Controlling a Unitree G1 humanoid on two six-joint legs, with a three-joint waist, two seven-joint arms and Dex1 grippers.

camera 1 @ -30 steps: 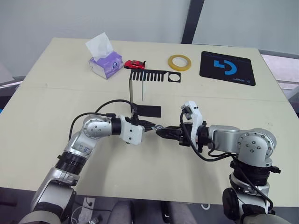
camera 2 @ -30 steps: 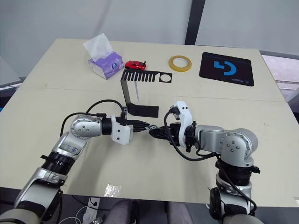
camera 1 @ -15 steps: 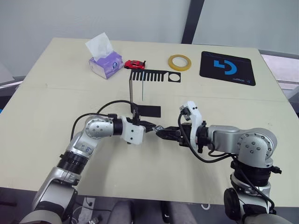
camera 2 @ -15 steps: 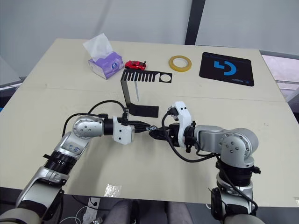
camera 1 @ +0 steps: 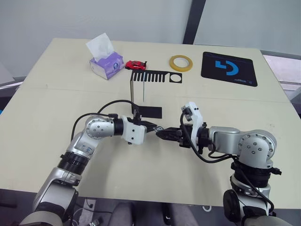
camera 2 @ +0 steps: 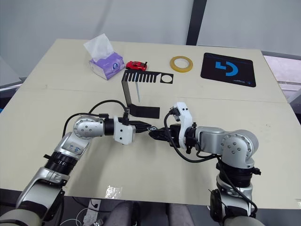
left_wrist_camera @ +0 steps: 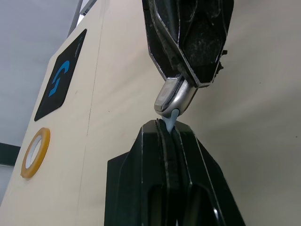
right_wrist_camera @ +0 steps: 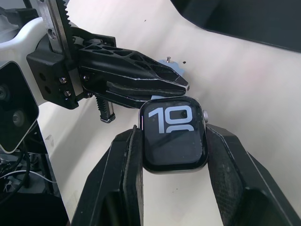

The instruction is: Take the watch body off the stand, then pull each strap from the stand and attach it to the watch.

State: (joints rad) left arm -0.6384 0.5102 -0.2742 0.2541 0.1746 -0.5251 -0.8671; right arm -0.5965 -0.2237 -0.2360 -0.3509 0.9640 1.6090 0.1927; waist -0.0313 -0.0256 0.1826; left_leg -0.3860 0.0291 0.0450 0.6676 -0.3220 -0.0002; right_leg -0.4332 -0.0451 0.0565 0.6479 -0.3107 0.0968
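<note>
Over the last second little shifted: the right pincer (right_wrist_camera: 171, 155) stayed clamped on the watch body (right_wrist_camera: 173, 133) above the desk (camera 1: 56, 103), the left pincer (left_wrist_camera: 169, 136) still pinching a strap (left_wrist_camera: 170, 123) against its edge, so attachment looked unfinished

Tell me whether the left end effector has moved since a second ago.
No. The left end effector sits at the same spot just in front of the stand foot, tip to tip with the right end effector.

Beige table (camera 1: 56, 108) against pale grey wall (camera 1: 56, 19)
</note>
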